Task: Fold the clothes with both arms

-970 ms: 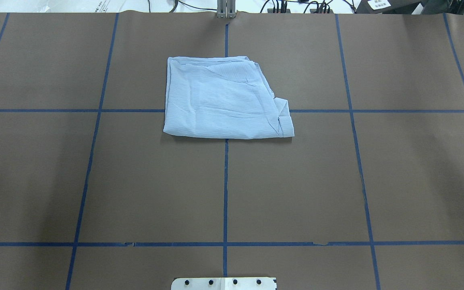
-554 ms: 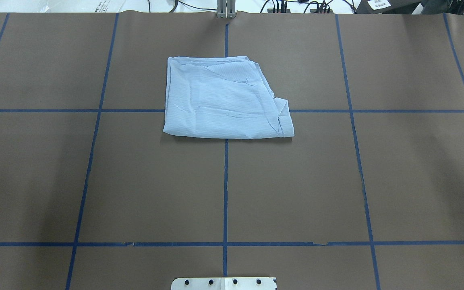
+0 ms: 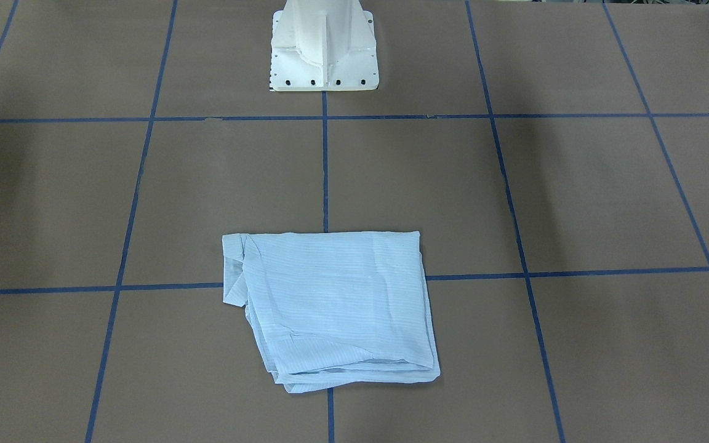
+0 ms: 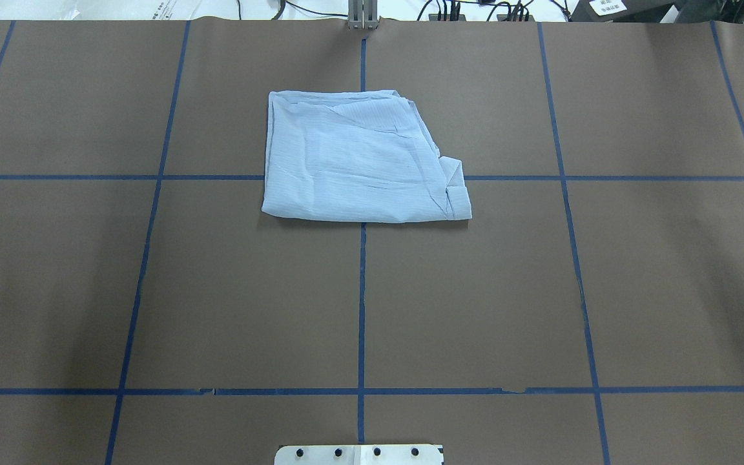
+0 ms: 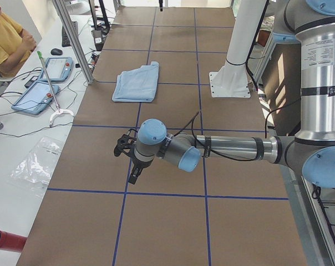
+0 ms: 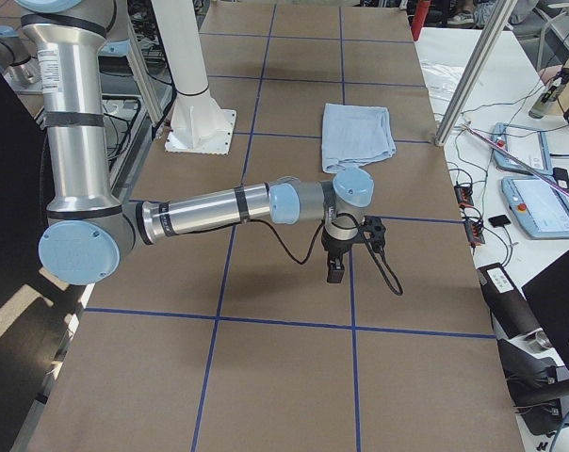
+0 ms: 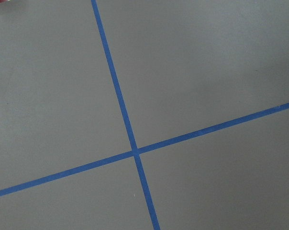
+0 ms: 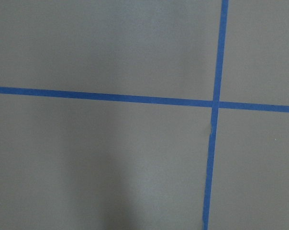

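Note:
The light-blue striped shirt [image 4: 356, 161] lies folded into a rough rectangle on the brown table, on the far side of the middle grid lines. It also shows in the front view [image 3: 336, 301] and both side views [image 5: 137, 83] [image 6: 358, 137]. My left gripper [image 5: 133, 166] hangs over bare table far from the shirt, seen only in the left side view. My right gripper [image 6: 334, 266] hangs likewise, seen in the right side view and at the top edge of the left one. I cannot tell whether either is open or shut. Both wrist views show only table and blue tape.
The brown table [image 4: 475, 290] carries a blue tape grid. The white pedestal base [image 3: 324, 49] stands at the robot's side. A metal post [image 5: 73, 39], tablets [image 5: 37, 94] and cables lie beyond the far edge. A person in yellow [image 5: 6, 39] sits there.

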Robot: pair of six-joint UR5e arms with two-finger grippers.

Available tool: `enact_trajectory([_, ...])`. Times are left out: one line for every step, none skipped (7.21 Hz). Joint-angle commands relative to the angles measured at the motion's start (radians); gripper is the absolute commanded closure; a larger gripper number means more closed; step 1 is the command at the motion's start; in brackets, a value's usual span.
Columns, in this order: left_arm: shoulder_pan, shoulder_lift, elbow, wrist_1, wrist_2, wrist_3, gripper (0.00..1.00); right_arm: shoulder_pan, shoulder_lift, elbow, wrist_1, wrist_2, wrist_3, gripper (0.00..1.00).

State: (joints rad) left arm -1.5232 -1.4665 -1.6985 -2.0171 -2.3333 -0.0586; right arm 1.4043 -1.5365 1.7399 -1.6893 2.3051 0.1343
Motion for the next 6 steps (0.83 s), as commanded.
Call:
enact_trajectory([0.0, 0.0, -0.023, 0.0, -0.006, -0.003, 0.0, 0.011, -0.043, -0.029, 0.002, -0.004, 0.002, 0.0])
enact_trajectory([0.0, 0.0, -0.024, 0.0, -0.007, -0.004, 0.0, 0.036, -0.06, -0.058, 0.002, -0.003, -0.004, 0.0])
enact_trajectory([0.0, 0.0, -0.021, 0.0, -0.006, -0.004, 0.0, 0.054, -0.062, -0.074, 0.002, 0.0, -0.005, 0.0])
enact_trajectory([0.0, 0.0, -0.023, 0.0, -0.006, -0.004, 0.0, 0.092, -0.068, -0.1, 0.002, 0.014, -0.007, 0.0])
enact_trajectory([0.0, 0.0, -0.023, 0.0, -0.006, -0.004, 0.0, 0.122, -0.074, -0.112, 0.002, 0.054, -0.007, 0.0])
enact_trajectory([0.0, 0.0, -0.023, 0.001, -0.006, -0.004, 0.0, 0.14, -0.076, -0.114, 0.002, 0.062, -0.009, 0.0])
